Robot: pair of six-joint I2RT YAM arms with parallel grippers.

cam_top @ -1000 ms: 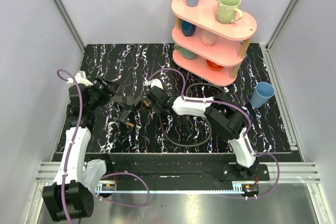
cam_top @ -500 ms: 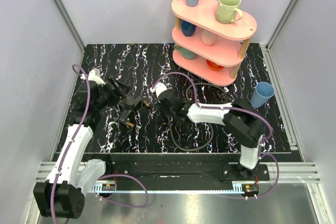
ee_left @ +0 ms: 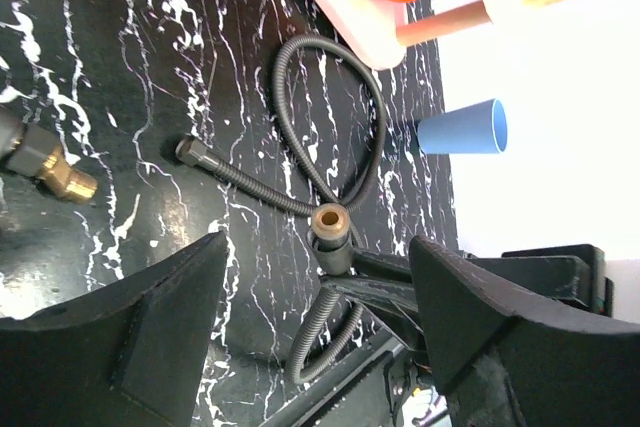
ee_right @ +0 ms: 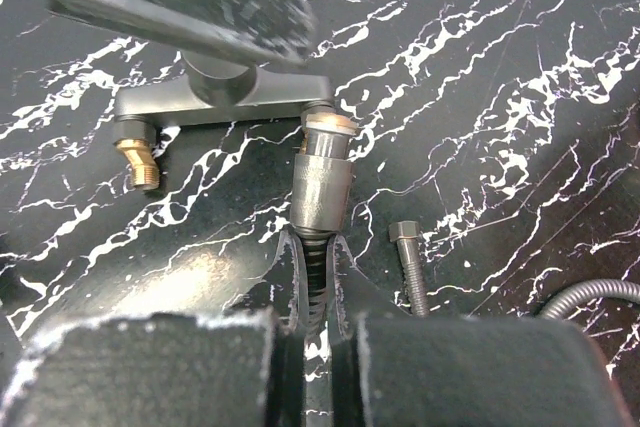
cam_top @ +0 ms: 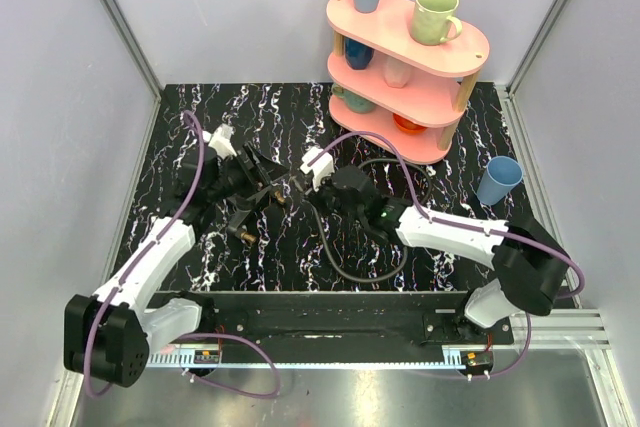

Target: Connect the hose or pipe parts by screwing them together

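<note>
One pincer newly shut: right gripper (ee_right: 315, 247) clamps thin black ribbed hose (ee_left: 279, 97).
Mid-worktop (cam_top: 200, 107), we see its fitting (ee_right: 322, 187) held clear of short black angular piece (ee_right: 225, 105); left gripper (ee_left: 315, 242) gapes; threading looks ready to start.

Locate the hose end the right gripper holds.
Right wrist view, centre: the hose end stands clamped in the right gripper, its tip in front of the right end of the black angular piece.
</note>
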